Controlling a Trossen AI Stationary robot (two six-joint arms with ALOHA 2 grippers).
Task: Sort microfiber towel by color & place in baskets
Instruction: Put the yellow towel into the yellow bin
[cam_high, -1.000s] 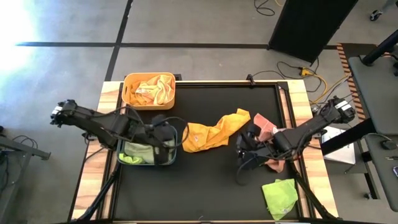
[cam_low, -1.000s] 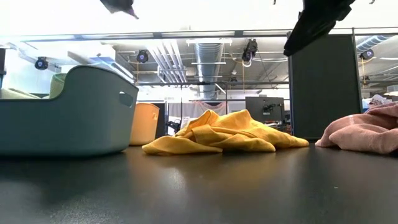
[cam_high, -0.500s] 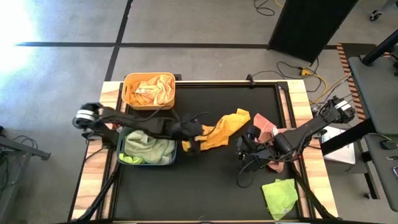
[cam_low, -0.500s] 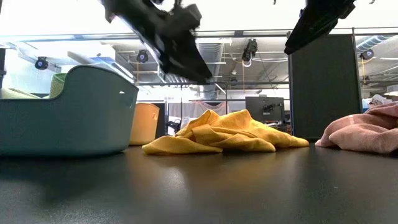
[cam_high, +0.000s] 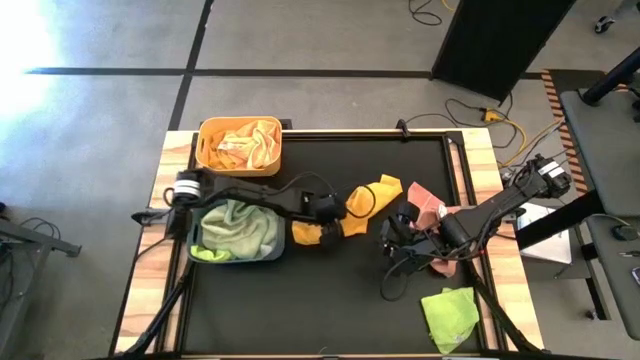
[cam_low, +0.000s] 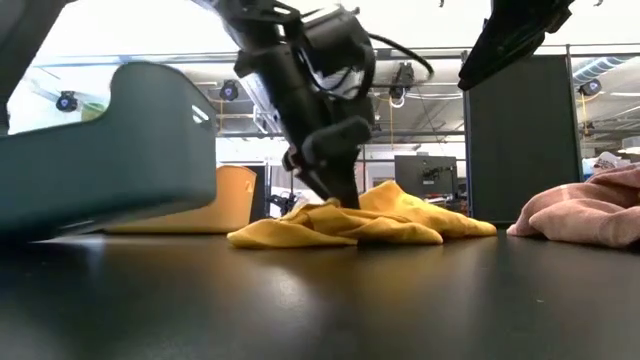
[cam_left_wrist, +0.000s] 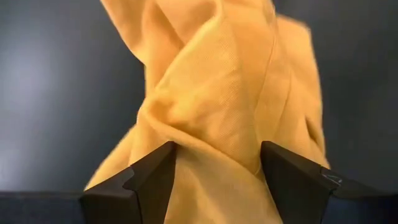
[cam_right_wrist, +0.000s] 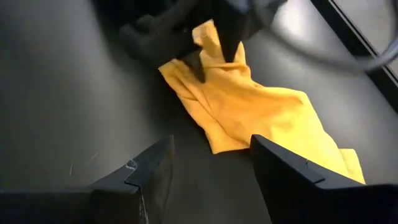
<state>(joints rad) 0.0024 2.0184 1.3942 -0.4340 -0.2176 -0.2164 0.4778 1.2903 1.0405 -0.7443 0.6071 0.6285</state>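
A crumpled yellow towel (cam_high: 372, 193) (cam_low: 400, 222) lies mid-table. My left gripper (cam_high: 335, 212) (cam_low: 335, 195) (cam_left_wrist: 217, 152) is down on its left half, open, with a raised fold between the fingers. The yellow-orange tub (cam_high: 239, 146) holds yellow towels. The dark blue-grey tub (cam_high: 236, 232) (cam_low: 100, 150) holds green ones and sits under the left arm, looking tilted in the low view. My right gripper (cam_high: 396, 236) (cam_right_wrist: 211, 165) hovers open above the table, right of the yellow towel (cam_right_wrist: 249, 112). My left gripper comes down at a slant from the table's left. Its open fingers (cam_left_wrist: 155, 177) stand on either side of a raised fold (cam_left_wrist: 211, 124) in the towel's left half, and the cloth fills the gap between them. The towel lies on the table.
A pink towel (cam_high: 432, 203) (cam_low: 590, 210) lies at the right side beneath the right arm. A green towel (cam_high: 450, 312) lies in the near right corner. Bare black mat (cam_high: 320, 300) stretches along the near edge.
My left arm has swung from over the blue-grey tub toward the table's right and dropped onto the yellow towel, staying open. The towel's left part has bunched up a little. In the low view the blue-grey tub has tipped.
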